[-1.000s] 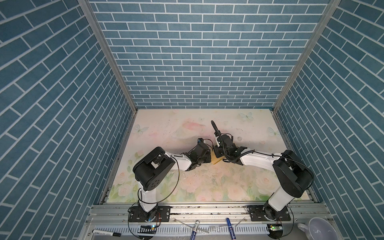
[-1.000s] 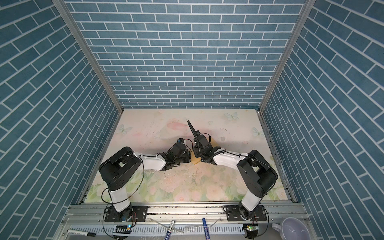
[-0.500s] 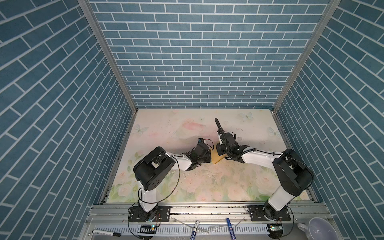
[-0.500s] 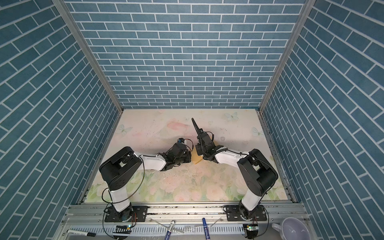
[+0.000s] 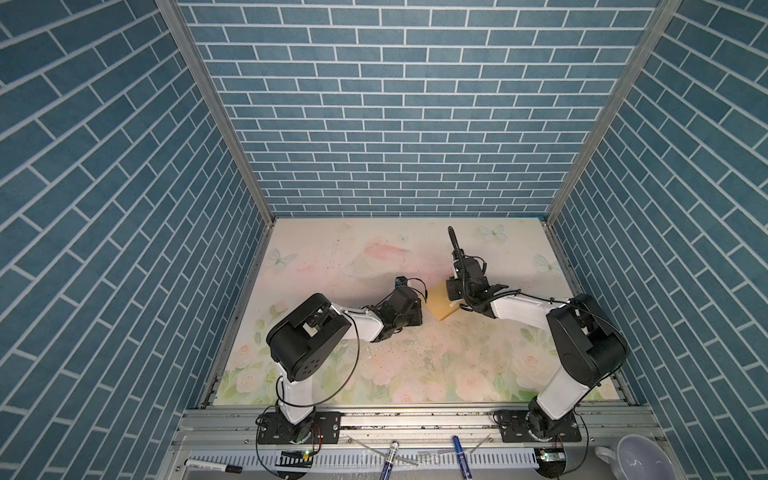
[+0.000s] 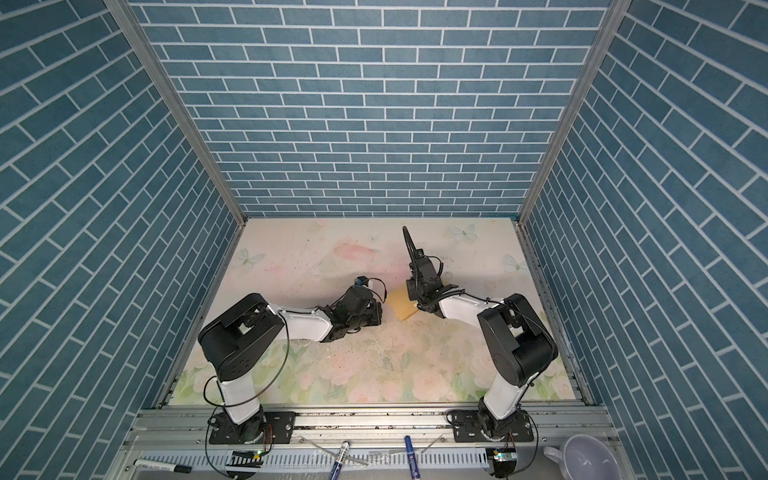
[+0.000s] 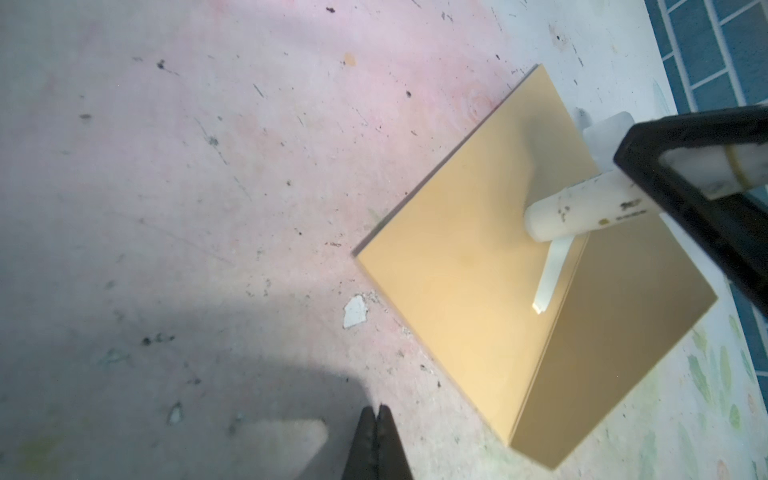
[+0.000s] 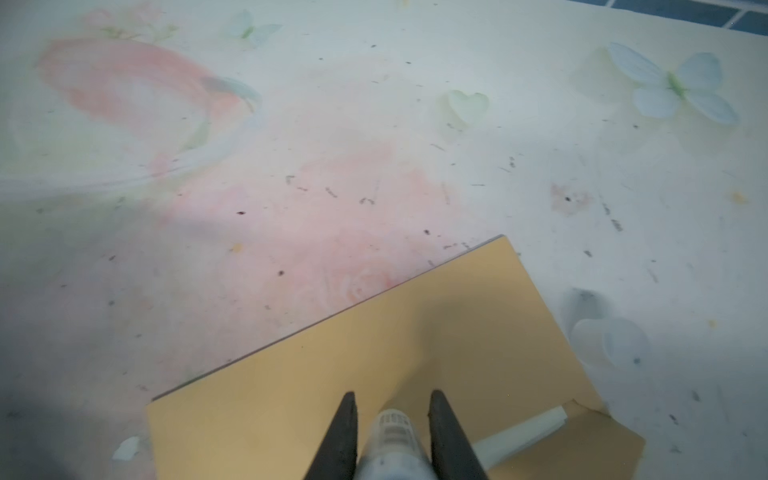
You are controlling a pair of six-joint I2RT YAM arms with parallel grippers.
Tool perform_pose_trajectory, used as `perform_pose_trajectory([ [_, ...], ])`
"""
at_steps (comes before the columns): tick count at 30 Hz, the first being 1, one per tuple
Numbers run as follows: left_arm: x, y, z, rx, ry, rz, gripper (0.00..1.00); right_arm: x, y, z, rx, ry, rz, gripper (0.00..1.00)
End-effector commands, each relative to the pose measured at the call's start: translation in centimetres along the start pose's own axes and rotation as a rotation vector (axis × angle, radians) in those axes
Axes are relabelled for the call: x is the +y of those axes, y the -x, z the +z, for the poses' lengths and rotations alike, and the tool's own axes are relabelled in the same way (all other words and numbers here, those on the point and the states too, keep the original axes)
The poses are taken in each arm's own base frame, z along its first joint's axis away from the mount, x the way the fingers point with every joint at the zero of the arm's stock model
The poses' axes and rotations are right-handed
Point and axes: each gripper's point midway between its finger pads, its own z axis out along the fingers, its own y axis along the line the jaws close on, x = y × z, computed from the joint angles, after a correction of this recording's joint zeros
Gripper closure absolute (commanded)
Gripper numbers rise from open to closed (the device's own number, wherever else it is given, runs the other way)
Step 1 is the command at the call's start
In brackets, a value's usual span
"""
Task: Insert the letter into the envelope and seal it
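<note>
The tan envelope (image 5: 439,302) (image 6: 400,304) lies flat on the floral table between both arms. Its flap (image 7: 615,353) is folded open, and a narrow cream strip of the letter (image 7: 550,274) (image 8: 523,432) shows at the mouth. My right gripper (image 8: 392,399) (image 5: 457,295) is shut on a white glue stick (image 7: 582,212) (image 8: 392,440), whose tip rests on the envelope (image 7: 457,270) near the flap crease. My left gripper (image 7: 377,411) is shut and holds nothing. It hovers low over the table, just off the envelope's left edge.
A translucent cap (image 8: 606,343) lies on the table beside the envelope. A small white paper scrap (image 7: 355,311) lies near the envelope's edge. Markers (image 5: 388,459) and a white cup (image 5: 636,461) sit beyond the front rail. Blue brick walls enclose three sides.
My right gripper with the glue stick has shifted a little to the right and back over the envelope. The left arm has stayed still, but the envelope has slid a little to the right and back.
</note>
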Motion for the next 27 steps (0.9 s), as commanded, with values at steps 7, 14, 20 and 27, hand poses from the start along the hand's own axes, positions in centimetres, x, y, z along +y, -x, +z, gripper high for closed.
perform_pose_trajectory([
  [7,5.0,-5.5,-0.4,0.18,0.15,0.012,1.0,1.1,-2.4,0.2,0.099,0.09,-0.022,1.0],
  [14,0.8,-1.1,-2.8,0.047,0.024,0.037,0.97,3.6,-2.6,-0.5,0.111,0.219,0.015,1.0],
  [20,-1.2,1.2,-4.2,-0.031,-0.044,0.039,0.86,6.0,-2.9,-1.5,0.122,0.277,0.008,1.0],
  [27,-1.3,1.3,-3.9,-0.037,-0.055,0.025,0.85,9.2,-3.3,-3.1,0.121,0.308,-0.029,1.0],
])
